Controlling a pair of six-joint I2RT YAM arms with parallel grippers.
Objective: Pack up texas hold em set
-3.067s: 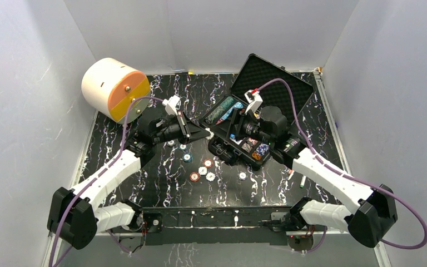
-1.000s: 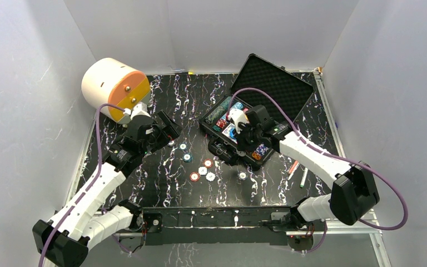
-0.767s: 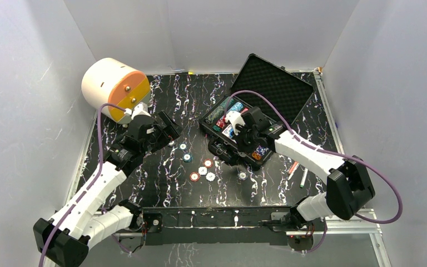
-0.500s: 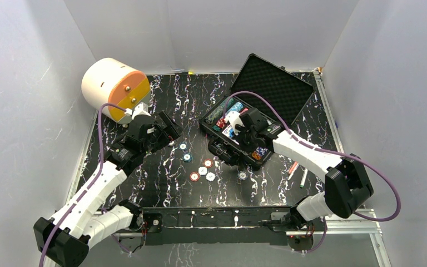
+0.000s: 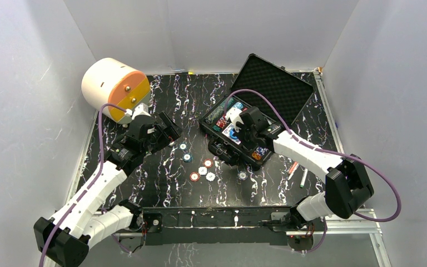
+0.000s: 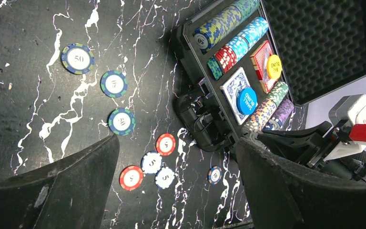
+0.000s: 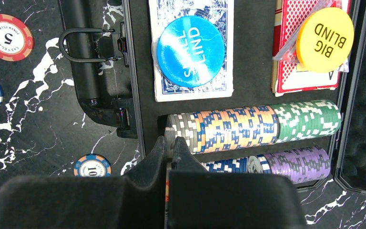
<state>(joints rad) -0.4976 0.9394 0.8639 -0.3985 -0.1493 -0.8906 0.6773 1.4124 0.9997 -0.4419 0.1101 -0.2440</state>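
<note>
The black case (image 5: 223, 147) of the texas hold em set lies open at the back right, lid (image 5: 272, 83) tilted up. It holds rows of chips (image 7: 248, 128), a blue deck with a SMALL BLIND disc (image 7: 190, 51) and a red deck with a BIG BLIND disc (image 7: 325, 40). My right gripper (image 5: 249, 144) (image 7: 171, 141) hangs over the near end of the grey and orange chip row, shut on a thin poker chip held edgewise. Several loose chips (image 5: 202, 171) (image 6: 151, 162) lie in front of the case. My left gripper (image 5: 167, 133) (image 6: 177, 157) hovers open over them, holding nothing.
A white and orange round drum (image 5: 114, 89) stands at the back left. A red pen (image 5: 293, 167) and a green pen (image 5: 302, 178) lie right of the case. One blue and orange chip (image 7: 92, 167) sits by the case's handle (image 7: 83, 47).
The left arm drew back from the case three seconds ago and has since held still. In the last second the right gripper has shifted slightly along the chip rows, still shut.
</note>
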